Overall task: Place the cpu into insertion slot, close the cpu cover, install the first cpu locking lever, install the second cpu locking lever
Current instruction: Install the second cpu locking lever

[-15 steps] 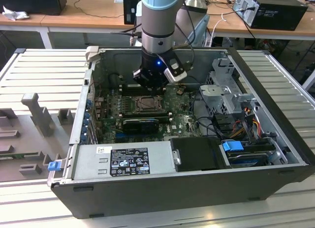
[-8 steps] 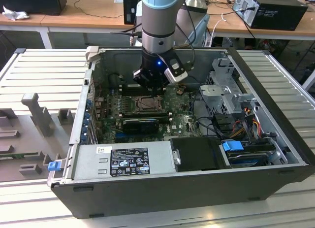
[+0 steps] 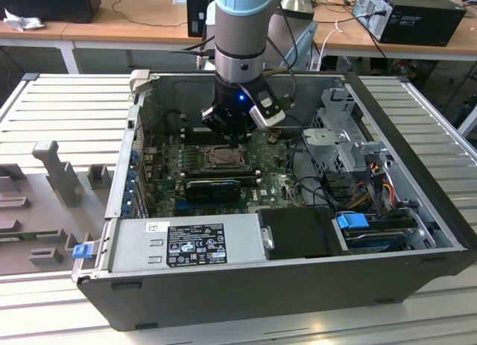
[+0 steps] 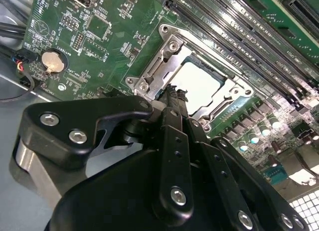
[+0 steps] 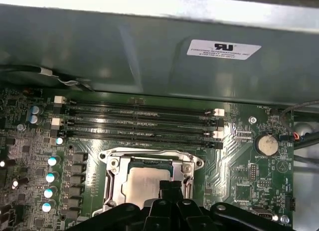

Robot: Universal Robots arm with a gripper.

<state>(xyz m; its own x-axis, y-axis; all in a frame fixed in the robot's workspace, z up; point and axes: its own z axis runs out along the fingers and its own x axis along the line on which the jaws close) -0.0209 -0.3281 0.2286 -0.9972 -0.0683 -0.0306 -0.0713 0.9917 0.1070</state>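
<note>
hand [image 4: 172,91] over cpu cover [image 4: 169,47] | cpu [image 4: 199,81] seated | case label [image 5: 224,48] unread

**Hidden and cut-off parts**

Gripper [image 4: 172,94] body covers the near edge of the socket [image 4: 199,86] in both wrist views; fingertips bunch over the cover frame [image 4: 164,56] rim, contact or gap not readable. Chip [image 5: 144,183] lower part sits behind the gripper [image 5: 169,188] in the first wrist view. Locking levers: can't make out, latched or not unclear. In the exterior view the arm [image 3: 238,32] is cut by the top edge, and the gripper [image 3: 237,136] blocks part of the socket [image 3: 222,157]; chip too small to tell there. Memory slots [image 4: 249,36] run off the second wrist view's edge. Grey fixture [image 3: 56,173] cut at the exterior view's left. Case label [image 5: 224,49] print too blurred.
</note>
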